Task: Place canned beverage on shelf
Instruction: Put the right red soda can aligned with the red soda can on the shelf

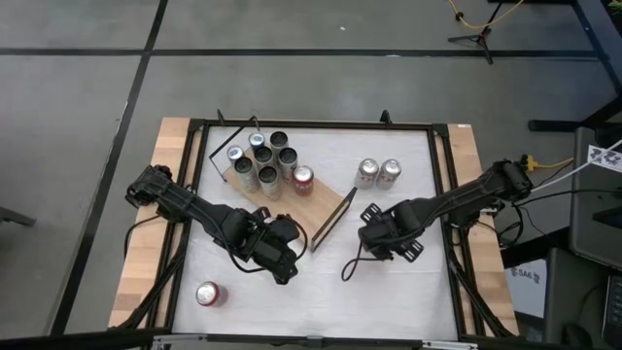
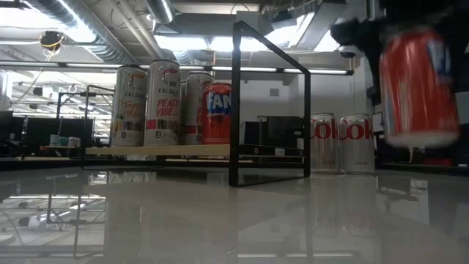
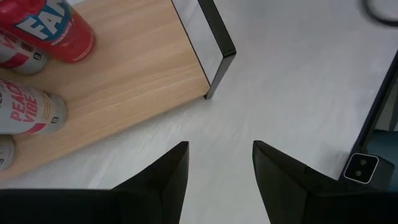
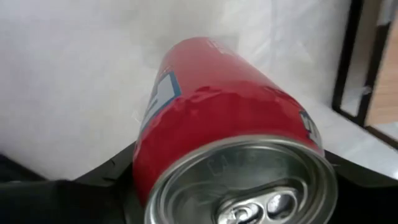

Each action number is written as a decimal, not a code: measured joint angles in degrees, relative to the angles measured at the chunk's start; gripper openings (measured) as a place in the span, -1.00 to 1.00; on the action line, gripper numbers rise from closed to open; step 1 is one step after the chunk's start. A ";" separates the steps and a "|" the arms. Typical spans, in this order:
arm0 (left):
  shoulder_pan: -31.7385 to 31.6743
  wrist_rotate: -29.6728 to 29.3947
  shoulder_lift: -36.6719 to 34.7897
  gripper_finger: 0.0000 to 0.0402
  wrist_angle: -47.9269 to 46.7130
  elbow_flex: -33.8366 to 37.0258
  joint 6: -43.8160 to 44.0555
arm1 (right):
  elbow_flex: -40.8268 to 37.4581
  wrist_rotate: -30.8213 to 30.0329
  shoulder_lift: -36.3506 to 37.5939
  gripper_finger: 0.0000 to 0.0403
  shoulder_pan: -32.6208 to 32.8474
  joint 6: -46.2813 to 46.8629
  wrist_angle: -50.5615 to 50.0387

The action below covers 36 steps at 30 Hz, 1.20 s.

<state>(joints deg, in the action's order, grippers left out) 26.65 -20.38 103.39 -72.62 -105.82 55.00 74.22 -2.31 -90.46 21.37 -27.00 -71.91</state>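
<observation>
Farthest to my left, a red can (image 1: 207, 294) lies alone near the front edge of the table (image 1: 321, 292), apart from both arms. Next comes my left gripper (image 1: 283, 255), waiting just beside the front corner of the shelf (image 1: 313, 202), its jaws partly open and holding nothing; its wrist view shows only bare table and the board's corner. The shelf lies angled on the table, with a cluster of cans (image 1: 262, 160) standing on its far left part and open board on the part nearer my grippers. To the right of it is my right gripper (image 1: 372, 236), and here is the can I am carrying (image 4: 217, 118): red, clamped between my jaws, which stand wide around its body, its silver top facing my wrist camera and its long axis running forward between my jaws. The free board lies to my left of this can, so I judge the carry goes leftward across the frame's black end bar (image 1: 332, 216). Two silver cans (image 1: 378, 172) stand behind, untouched.
</observation>
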 joint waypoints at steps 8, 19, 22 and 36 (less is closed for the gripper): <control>-0.20 0.02 0.00 -0.16 0.02 0.00 0.09 | 14.53 0.86 0.07 0.45 -0.13 0.43 -8.11; -1.19 0.11 0.02 -0.16 0.35 0.00 0.02 | 33.10 0.82 0.12 0.46 -6.42 -1.79 -11.34; -1.51 0.08 0.02 -0.16 0.35 0.00 -0.02 | 35.71 0.88 0.18 0.46 -10.38 -3.66 -10.63; -3.91 0.09 0.02 -0.16 0.26 0.00 -0.07 | 36.52 7.88 -5.66 0.47 -28.58 -8.58 -3.46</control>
<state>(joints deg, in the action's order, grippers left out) 22.74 -20.29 103.42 -72.36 -105.82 54.93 110.74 5.57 -96.12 -7.21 -35.57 -75.37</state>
